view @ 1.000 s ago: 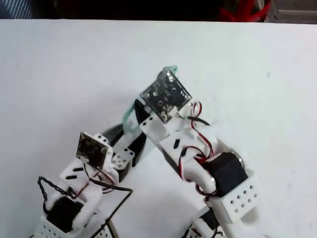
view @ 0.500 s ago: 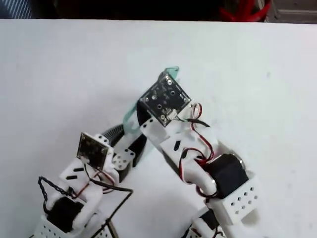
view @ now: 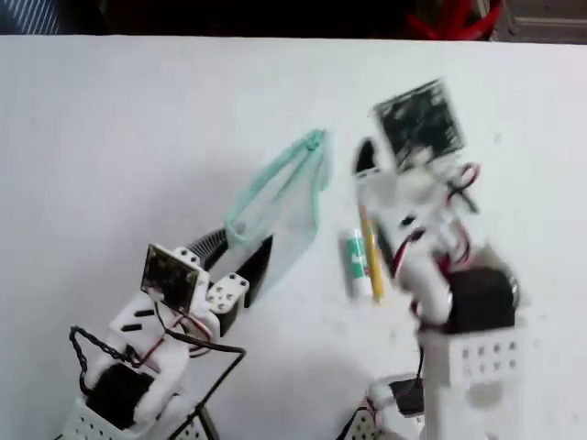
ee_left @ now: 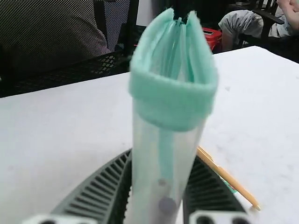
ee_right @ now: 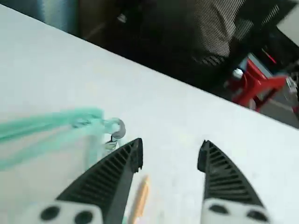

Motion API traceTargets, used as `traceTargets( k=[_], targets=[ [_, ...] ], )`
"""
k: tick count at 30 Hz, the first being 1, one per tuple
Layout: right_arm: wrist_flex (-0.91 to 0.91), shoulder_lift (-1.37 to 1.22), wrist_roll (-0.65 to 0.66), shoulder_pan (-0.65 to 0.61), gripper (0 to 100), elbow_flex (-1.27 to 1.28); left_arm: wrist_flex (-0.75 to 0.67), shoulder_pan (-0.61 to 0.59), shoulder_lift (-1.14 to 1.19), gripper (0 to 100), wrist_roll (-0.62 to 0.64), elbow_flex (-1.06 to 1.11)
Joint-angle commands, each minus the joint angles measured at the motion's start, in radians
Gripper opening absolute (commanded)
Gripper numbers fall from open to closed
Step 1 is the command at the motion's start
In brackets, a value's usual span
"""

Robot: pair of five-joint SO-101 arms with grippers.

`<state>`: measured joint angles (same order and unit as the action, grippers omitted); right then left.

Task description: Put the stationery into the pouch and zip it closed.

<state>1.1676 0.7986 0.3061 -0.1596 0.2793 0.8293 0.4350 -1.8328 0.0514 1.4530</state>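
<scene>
Where the white worktop point(view: 110, 137) meets the room behind, you have a dark strip at its far edge with a red frame point(view: 449, 18) standing in it. The left wrist view shows black mesh chair backs point(ee_left: 56, 32) there too. The worktop is plain and matt.

Your left jaws are clamped on the near end of the pouch point(view: 280, 206), one ribbed jaw on each side of its clear wall. The pouch, see-through with a teal border, stretches away from that arm toward the far side, and its teal mouth stands spread apart. Its small round zip pull point(ee_right: 117, 128) sits at the far tip, close to your right jaws.

Your right jaws are spread wide and hold nothing, hanging above the worktop just beyond the pouch's tip.

A yellow pencil point(view: 370, 252) and a green-and-white stick point(view: 356, 263) lie side by side on the worktop, between the pouch and the right arm point(view: 440, 275). The print on the stick's label is too small to read.
</scene>
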Motion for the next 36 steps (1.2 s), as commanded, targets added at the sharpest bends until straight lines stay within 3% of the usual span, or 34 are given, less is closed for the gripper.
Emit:
traceTargets(
  k=[1, 6, 15, 23, 36],
  targets=[
    [0.008, -0.079, 0.002, 0.131, 18.2, -0.043, -0.002, 0.013, 0.005, 14, 0.012, -0.003],
    [0.036, -0.208, -0.006, 0.182, 18.1, 0.061, -0.002, 0.018, 0.005, 14, 0.011, 0.000],
    [-0.005, -0.323, -0.025, -0.002, 18.0, 0.321, -0.002, 0.010, 0.005, 14, 0.011, 0.000],
    [-0.274, -0.332, -0.032, -0.059, 18.0, 0.539, -0.002, 0.010, 0.005, 14, 0.011, 0.000],
    [-0.430, -0.334, -0.025, -0.101, 18.0, 0.672, -0.002, 0.010, 0.005, 14, 0.011, 0.000]
  ],
)
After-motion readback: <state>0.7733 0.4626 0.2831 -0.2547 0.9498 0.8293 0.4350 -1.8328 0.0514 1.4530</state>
